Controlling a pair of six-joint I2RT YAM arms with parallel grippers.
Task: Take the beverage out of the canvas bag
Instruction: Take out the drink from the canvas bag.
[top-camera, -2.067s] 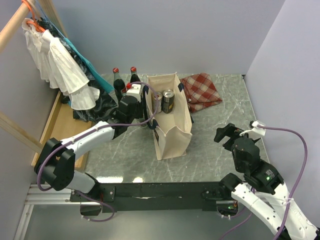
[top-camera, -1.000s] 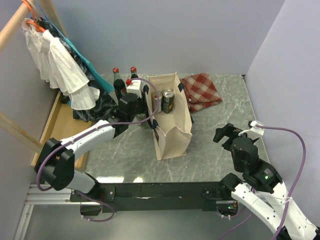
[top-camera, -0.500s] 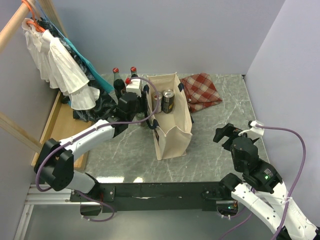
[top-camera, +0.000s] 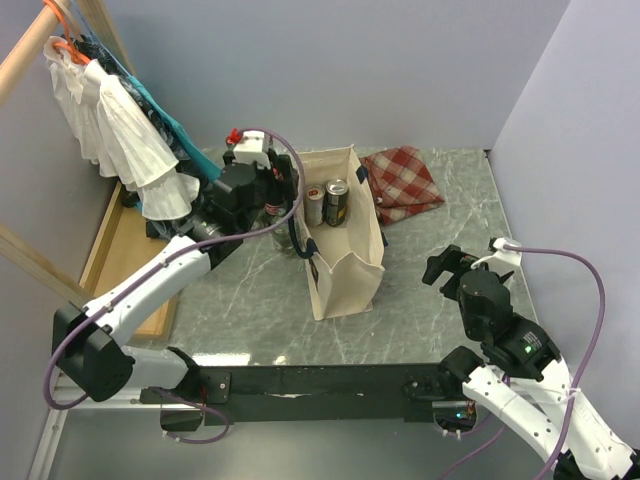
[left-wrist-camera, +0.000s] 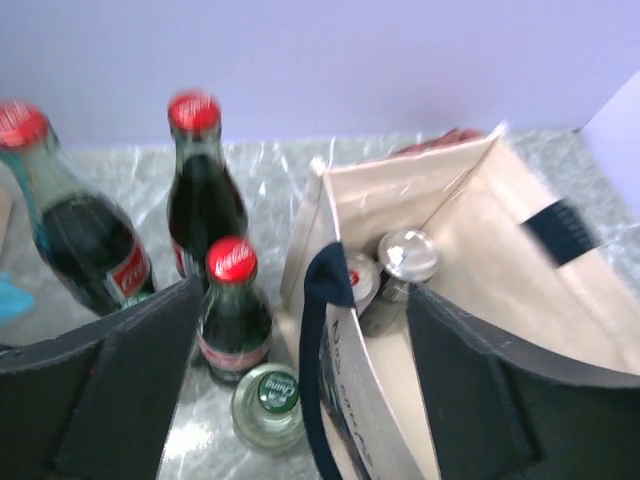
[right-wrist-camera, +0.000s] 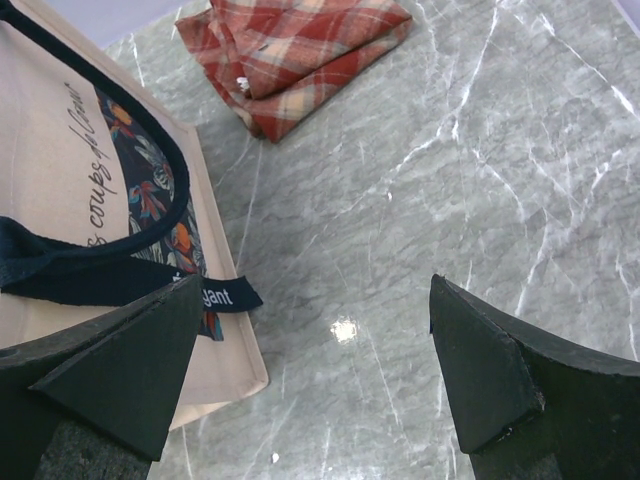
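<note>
Left end effector (left-wrist-camera: 305, 330) of mine had just sprung wide and lifted, holding nothing. Beneath it a green-capped bottle (left-wrist-camera: 268, 395) stood outside the canvas bag (left-wrist-camera: 470, 230), while two cans (left-wrist-camera: 405, 255) remained inside to fetch.

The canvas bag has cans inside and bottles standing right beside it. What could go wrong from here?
The left gripper hangs open over the canvas bag's rim; reaching in, a finger could snag the navy handle and tip the soft bag. Four bottles stand packed beside it, so a sideways move might topple them. The two cans sit pressed together, so gripping one cleanly may be hard.
</note>
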